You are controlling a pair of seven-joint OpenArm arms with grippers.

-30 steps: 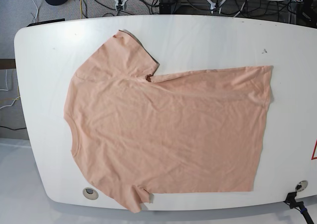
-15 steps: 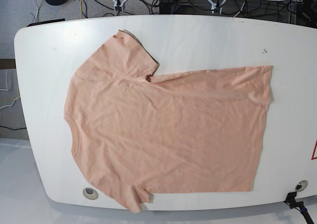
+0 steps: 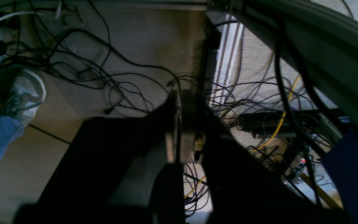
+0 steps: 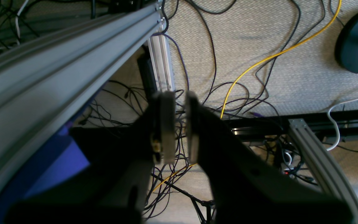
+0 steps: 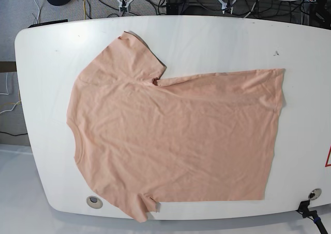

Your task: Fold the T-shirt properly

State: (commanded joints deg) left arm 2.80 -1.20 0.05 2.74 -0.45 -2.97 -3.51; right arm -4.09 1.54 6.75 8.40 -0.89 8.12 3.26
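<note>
Peach-pink cotton in the base view: T-shirt (image 5: 181, 135) spread on the white table (image 5: 217, 42), neck at 9 o'clock, hem at 3. One sleeve (image 5: 132, 58) points to 11 o'clock, lying out fairly flat; the other (image 5: 139, 207), near 7, is bunched at the table edge. Long side at 12 to 2 o'clock shows slight rippling. Both grippers sit beyond the table's 12 o'clock edge, clear of cloth. Judgement: folding not begun; likely step is approach and first grasp. Suggest smoothing the 7 o'clock sleeve first, then pinching shoulder and hem corner together, lifting low and moving both arms at matched speed. Risk: bunched sleeve folds in as a lump.

Left wrist view: left gripper (image 3: 180, 140) blurred, fingers close together with a narrow gap at most; full closure cannot be told. Cables behind, no cloth.

Right wrist view: right gripper (image 4: 179, 130) slightly parted, nothing between the fingers. Widen both before descending.
</note>
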